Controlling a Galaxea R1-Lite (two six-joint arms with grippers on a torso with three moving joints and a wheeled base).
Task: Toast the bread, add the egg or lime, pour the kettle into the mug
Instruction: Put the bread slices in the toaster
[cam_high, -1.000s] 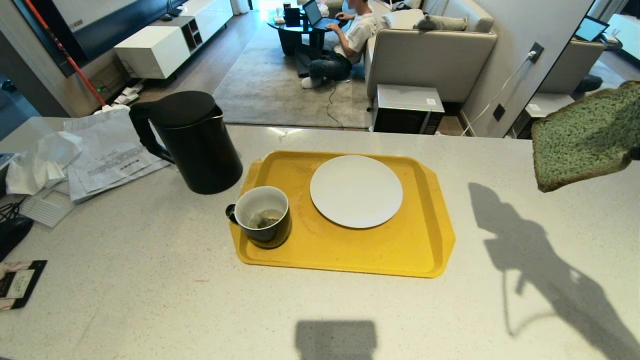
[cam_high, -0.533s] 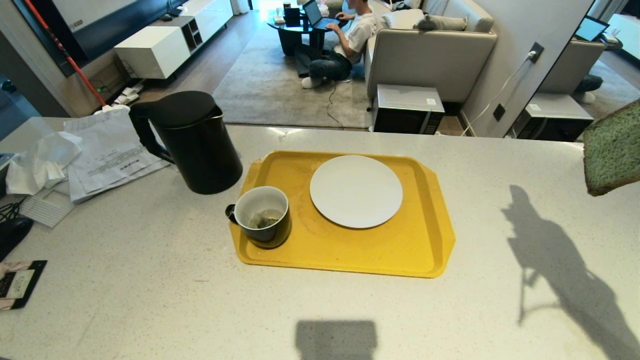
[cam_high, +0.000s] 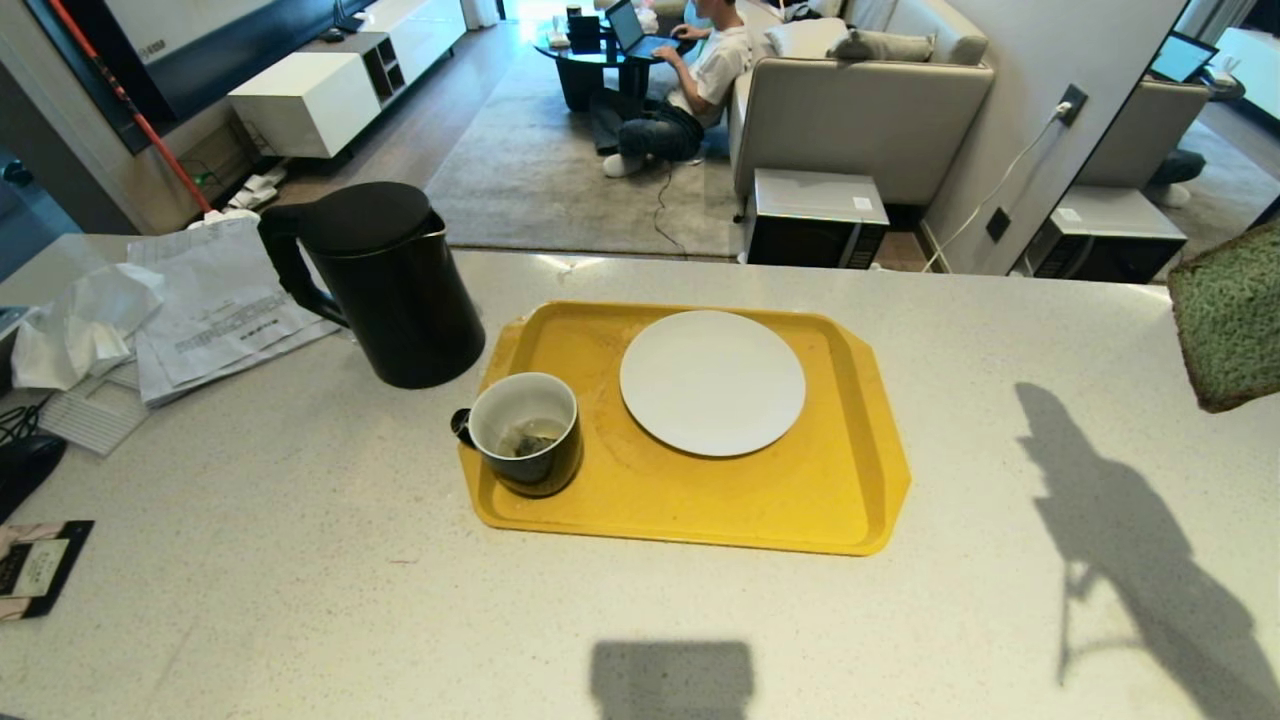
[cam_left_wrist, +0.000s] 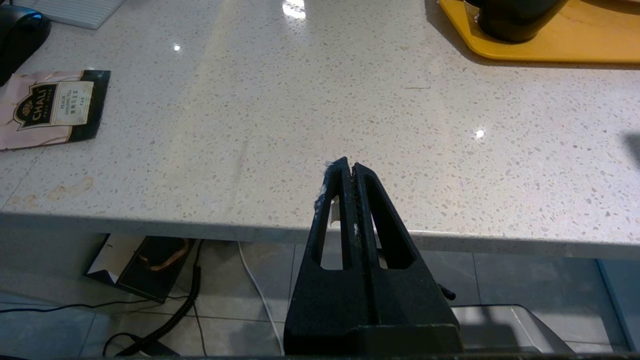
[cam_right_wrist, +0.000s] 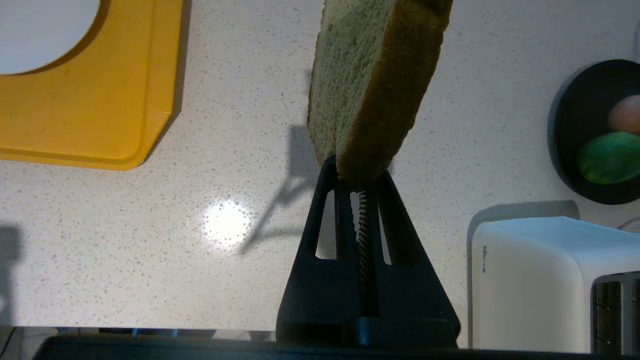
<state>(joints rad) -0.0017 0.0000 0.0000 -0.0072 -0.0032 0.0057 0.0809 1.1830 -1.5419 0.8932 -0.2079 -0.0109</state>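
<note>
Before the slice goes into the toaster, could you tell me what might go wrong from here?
1. The right hand pinches the bread only by one crust edge, so the soft slice could tear or slip out above the counter.
2. The slice hangs tilted, so it might catch on the rim of the toaster slot rather than drop in.

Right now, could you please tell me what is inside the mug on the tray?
The mug holds what looks like a tea bag lying at its white bottom. Its near wall hides part of the bottom, so I cannot tell whether any liquid is there.
</note>
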